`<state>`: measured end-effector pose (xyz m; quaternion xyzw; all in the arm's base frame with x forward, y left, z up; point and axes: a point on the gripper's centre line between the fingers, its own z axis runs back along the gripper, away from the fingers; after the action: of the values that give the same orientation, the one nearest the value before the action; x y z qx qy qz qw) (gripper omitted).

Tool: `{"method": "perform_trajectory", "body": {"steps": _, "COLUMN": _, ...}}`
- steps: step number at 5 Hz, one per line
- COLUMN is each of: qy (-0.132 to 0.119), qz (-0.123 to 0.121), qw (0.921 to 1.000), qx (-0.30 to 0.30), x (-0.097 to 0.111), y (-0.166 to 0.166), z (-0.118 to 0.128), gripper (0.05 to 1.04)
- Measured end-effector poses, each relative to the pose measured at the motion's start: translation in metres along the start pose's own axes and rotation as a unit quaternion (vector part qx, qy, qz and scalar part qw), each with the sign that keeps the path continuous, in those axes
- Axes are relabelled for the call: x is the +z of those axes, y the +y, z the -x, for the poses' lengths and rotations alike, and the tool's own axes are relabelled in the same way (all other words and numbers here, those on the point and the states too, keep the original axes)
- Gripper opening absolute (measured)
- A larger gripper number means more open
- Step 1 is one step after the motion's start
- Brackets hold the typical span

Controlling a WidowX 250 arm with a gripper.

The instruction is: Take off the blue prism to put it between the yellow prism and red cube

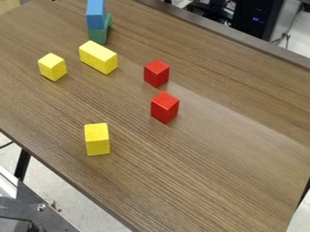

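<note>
Primary component: the blue block (95, 15) stood upright at the upper left of the frame, its upper end at the top edge. It rested on the green block (97, 36), part of which also showed at its right side. The 2 blocks formed a stack on the wood-grain table (224, 154).

Gripper status: whether the gripper was released, clenched or grasping could not be determined.

Reference components: the long yellow block (99, 57) lay on its side just below the stack, angled down toward the right. The upper red block (157, 73) was positioned to its right, apart from it, slightly above the middle of the frame. The lower red block (165, 107) was located near the center, just below the upper red block, and the 2 did not touch.

Additional components: the small yellow block (52, 67) sat at the left, near the long yellow block and apart from it. The lower yellow block (97, 139) was set well apart from the others, left of center in the lower half.

Surroundings: a black computer case (251, 18) stood beyond the table at the upper right. A dark metal fixture (42, 215) occupied the lower left corner.
</note>
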<state>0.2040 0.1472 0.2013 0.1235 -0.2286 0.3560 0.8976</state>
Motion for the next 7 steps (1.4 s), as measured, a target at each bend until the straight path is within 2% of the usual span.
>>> {"method": "perform_trajectory", "body": {"steps": 1, "qy": 0.008, "qz": 0.002, "qw": 1.0, "qx": -0.002, "x": -0.004, "y": -0.001, "z": 0.004, "gripper": 1.0}}
{"method": "perform_trajectory", "body": {"steps": 2, "qy": 0.016, "qz": 0.041, "qw": 0.998, "qx": -0.045, "x": -0.021, "y": -0.013, "z": 0.0, "gripper": 1.0}}
{"method": "perform_trajectory", "body": {"steps": 3, "qy": 0.01, "qz": 0.062, "qw": 0.9947, "qx": -0.081, "x": -0.037, "y": -0.021, "z": -0.014, "gripper": 1.0}}
{"method": "perform_trajectory", "body": {"steps": 4, "qy": 0.012, "qz": 0.063, "qw": 0.994, "qx": -0.088, "x": -0.053, "y": -0.027, "z": -0.026, "gripper": 1.0}}
{"method": "perform_trajectory", "body": {"steps": 5, "qy": 0.017, "qz": 0.059, "qw": 0.995, "qx": -0.078, "x": -0.059, "y": -0.03, "z": -0.025, "gripper": 1.0}}
{"method": "perform_trajectory", "body": {"steps": 7, "qy": 0.058, "qz": 0.035, "qw": 0.9965, "qx": -0.049, "x": -0.082, "y": -0.046, "z": -0.033, "gripper": 1.0}}
